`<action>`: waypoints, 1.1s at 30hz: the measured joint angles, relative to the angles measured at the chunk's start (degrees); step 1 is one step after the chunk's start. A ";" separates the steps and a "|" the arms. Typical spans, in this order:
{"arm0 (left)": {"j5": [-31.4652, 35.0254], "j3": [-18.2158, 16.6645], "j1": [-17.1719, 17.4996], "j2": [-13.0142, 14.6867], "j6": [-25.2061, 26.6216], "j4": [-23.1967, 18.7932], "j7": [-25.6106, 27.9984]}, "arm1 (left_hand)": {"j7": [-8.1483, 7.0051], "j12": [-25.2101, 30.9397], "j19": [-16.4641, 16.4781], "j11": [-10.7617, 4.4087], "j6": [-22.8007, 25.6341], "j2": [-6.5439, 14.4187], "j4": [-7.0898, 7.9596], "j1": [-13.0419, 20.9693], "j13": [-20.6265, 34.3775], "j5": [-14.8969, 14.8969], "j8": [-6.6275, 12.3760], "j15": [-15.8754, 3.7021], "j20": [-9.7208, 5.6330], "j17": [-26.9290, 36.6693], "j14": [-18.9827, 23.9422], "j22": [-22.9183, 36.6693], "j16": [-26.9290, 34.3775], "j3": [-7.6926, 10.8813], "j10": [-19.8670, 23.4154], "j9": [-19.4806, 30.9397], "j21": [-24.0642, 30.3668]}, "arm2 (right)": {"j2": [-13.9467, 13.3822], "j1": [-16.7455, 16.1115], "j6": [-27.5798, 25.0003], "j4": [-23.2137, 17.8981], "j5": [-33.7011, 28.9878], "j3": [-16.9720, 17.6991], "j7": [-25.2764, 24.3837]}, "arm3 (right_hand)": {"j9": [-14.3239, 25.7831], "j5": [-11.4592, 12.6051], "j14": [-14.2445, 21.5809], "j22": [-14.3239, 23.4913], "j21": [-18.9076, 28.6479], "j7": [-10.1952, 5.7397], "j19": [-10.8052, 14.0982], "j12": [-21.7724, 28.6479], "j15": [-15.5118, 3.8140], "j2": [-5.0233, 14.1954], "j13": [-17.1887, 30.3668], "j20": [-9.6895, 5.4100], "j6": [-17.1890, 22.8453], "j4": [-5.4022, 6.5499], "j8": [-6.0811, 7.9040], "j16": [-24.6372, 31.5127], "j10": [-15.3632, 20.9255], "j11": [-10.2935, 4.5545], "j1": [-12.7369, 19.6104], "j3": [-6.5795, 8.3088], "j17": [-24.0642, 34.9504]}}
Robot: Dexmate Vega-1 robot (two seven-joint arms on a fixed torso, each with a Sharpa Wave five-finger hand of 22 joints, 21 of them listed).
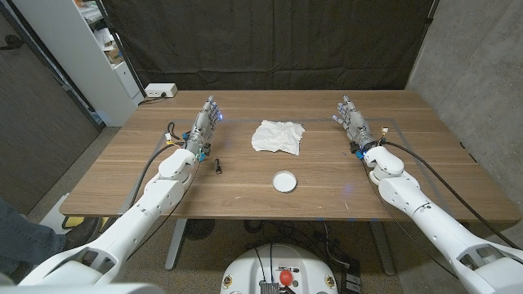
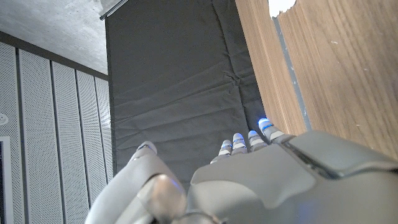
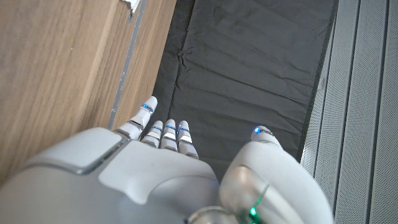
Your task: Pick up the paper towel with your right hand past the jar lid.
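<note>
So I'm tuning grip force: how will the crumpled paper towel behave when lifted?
The paper towel lies crumpled and thin, so it is probably very light and floppy, likely to sag and deform rather than keep its shape. Its folds should give the right robot hand easy purchase; slipping seems unlikely.

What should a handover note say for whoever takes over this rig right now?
Left hand: open, holding nothing, at the table's left side.
Right hand: open, holding nothing, at the table's right side.
Paper towel: crumpled at the table's middle, between the two hands, untouched.
Jar lid: lying nearer the robot than the towel, apart from it.
Done: nothing yet.
Left: reach the right hand to the towel, grip it and lift it.
</note>
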 measured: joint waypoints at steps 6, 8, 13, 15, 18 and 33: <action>5.52 -7.07 1.57 -5.20 2.84 -1.14 -3.46 | 0.00 0.00 0.00 0.00 0.00 0.06 0.00 0.06 -0.03 0.00 0.00 0.00 0.00 0.00 0.00 0.00 0.00 0.00 0.00 0.00 0.00 | 2.87 -0.69 -1.45 -0.03 -3.44 3.25 1.77 | -0.13 0.00 0.00 0.01 0.00 0.00 0.00 0.00 0.00 0.01 0.00 0.00 0.00 0.00 0.00 0.00 0.06 0.06 -0.01 0.00 -0.16; 7.64 -10.17 2.05 -7.61 3.79 -1.59 -4.86 | 0.00 0.00 0.00 0.00 0.00 0.06 0.00 0.06 -0.14 0.00 0.00 0.00 0.00 0.00 0.00 0.00 0.00 0.00 0.00 0.00 0.00 | 3.76 -0.89 -1.98 -0.07 -5.12 4.25 2.58 | -0.16 -0.01 0.00 0.01 0.00 -0.01 -0.01 0.00 0.00 0.31 0.00 0.00 0.00 -0.19 0.00 0.00 0.06 0.06 0.29 0.19 -0.17; 11.31 -14.87 2.64 -11.44 5.35 -2.19 -7.36 | 0.00 -0.01 -0.32 0.00 0.01 0.28 0.00 0.28 -0.17 0.00 0.00 0.00 0.32 -0.01 0.00 -0.01 0.00 0.00 0.00 0.00 0.00 | 5.95 -1.27 -2.72 -0.13 -7.86 6.65 3.96 | -0.16 0.22 0.01 0.01 -0.27 -0.04 -0.01 0.00 0.00 0.31 0.00 0.00 -0.03 -0.23 0.00 0.00 0.06 0.06 0.29 0.24 -0.21; 12.34 -16.15 2.76 -12.53 5.75 -2.36 -8.10 | 0.00 -0.01 -0.32 0.21 0.01 0.28 0.00 0.28 -0.17 0.00 0.00 0.00 0.32 -0.01 0.00 -0.01 0.00 0.00 -0.20 0.00 0.00 | 6.56 -1.33 -2.90 -0.13 -8.79 7.27 4.42 | -0.39 0.22 0.01 0.01 -0.34 -0.23 -0.01 0.00 0.00 0.46 0.00 0.00 -0.22 -0.23 0.00 0.00 0.06 0.05 0.44 0.24 -0.42; 14.31 -17.92 2.91 -13.97 6.50 -2.53 -9.54 | 0.00 -0.01 -0.31 0.22 0.01 0.28 0.00 0.28 -0.17 0.00 0.00 0.00 0.32 -0.01 0.00 -0.01 0.00 0.00 -0.20 0.00 0.00 | 7.75 -1.39 -2.99 -0.13 -10.06 8.37 4.97 | -0.43 0.22 0.01 0.01 -0.34 -0.23 0.43 -0.21 0.00 0.71 -0.01 -0.01 -0.22 -0.47 0.00 0.00 0.07 0.05 0.68 0.47 -0.43; 20.07 -24.52 3.28 -19.43 8.51 -3.46 -14.02 | 0.00 -0.01 -0.08 0.22 0.01 0.74 -0.25 0.73 -0.44 0.00 -0.01 0.00 0.55 -0.01 0.00 -0.01 -0.01 0.24 -0.20 -0.01 -0.46 | 12.18 -0.62 -0.09 1.35 -16.27 11.20 7.88 | -0.96 0.21 1.16 0.00 -0.93 -0.75 2.87 -0.45 -1.14 1.72 -0.01 0.00 -0.31 -1.67 0.00 0.00 0.38 -0.69 2.96 1.33 -0.96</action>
